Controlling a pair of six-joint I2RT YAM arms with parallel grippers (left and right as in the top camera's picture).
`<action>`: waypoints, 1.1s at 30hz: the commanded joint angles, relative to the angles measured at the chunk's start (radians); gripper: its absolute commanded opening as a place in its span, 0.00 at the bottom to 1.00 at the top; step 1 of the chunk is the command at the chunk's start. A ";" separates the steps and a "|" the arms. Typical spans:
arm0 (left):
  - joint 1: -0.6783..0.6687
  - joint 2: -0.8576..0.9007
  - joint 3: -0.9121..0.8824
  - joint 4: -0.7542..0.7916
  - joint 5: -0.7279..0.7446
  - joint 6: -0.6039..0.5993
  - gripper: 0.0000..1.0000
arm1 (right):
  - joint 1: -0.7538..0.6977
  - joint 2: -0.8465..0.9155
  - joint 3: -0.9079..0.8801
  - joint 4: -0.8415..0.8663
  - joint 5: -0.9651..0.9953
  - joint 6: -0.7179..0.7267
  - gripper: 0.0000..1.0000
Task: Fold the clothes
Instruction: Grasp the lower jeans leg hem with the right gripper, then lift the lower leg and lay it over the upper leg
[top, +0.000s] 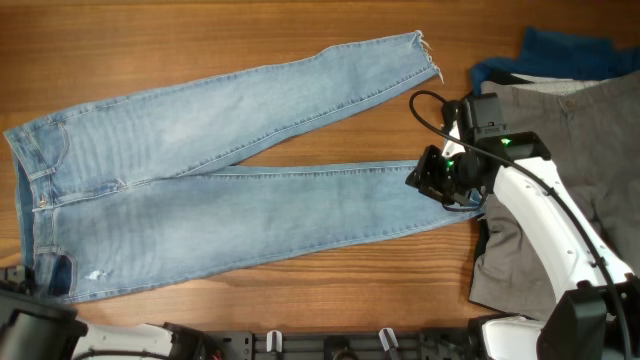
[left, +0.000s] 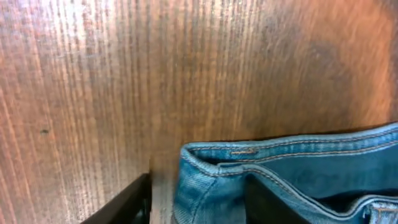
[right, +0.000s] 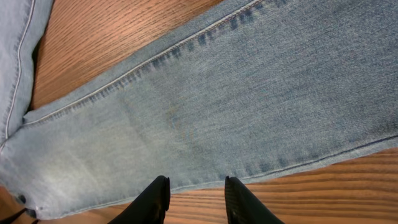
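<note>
Over the jeans (top: 250, 205) leg, right end effector (right: 196, 182) parted; left end effector (left: 198, 186) half open

One pair of light-blue jeans (top: 230, 190), one pair of grey trousers (top: 575, 125), one dark-blue garment (top: 565, 48), two robot arms (top: 545, 215) (top: 30, 335)

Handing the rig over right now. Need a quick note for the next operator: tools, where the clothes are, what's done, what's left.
Left tool: open, straddling the waistband corner of the light-blue jeans, not clamped.
Right tool: open, over the edge of the jeans' near leg, close to its hem.
Jeans: spread flat on the table, waistband to the left, legs splayed to the right, no fold made.
Grey trousers and a dark-blue garment: piled at the right end.
Done: nothing folded yet.
Left: fold the jeans, then the pile.
</note>
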 joint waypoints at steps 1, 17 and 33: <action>-0.005 0.088 -0.006 0.024 -0.007 0.015 0.27 | -0.002 -0.006 0.010 -0.021 0.033 0.019 0.33; -0.005 0.106 -0.005 0.007 0.011 0.018 0.04 | -0.301 0.108 -0.160 0.012 0.225 0.163 0.47; -0.005 0.057 0.014 -0.047 0.038 0.018 0.04 | -0.301 0.159 -0.109 -0.049 0.143 0.028 0.04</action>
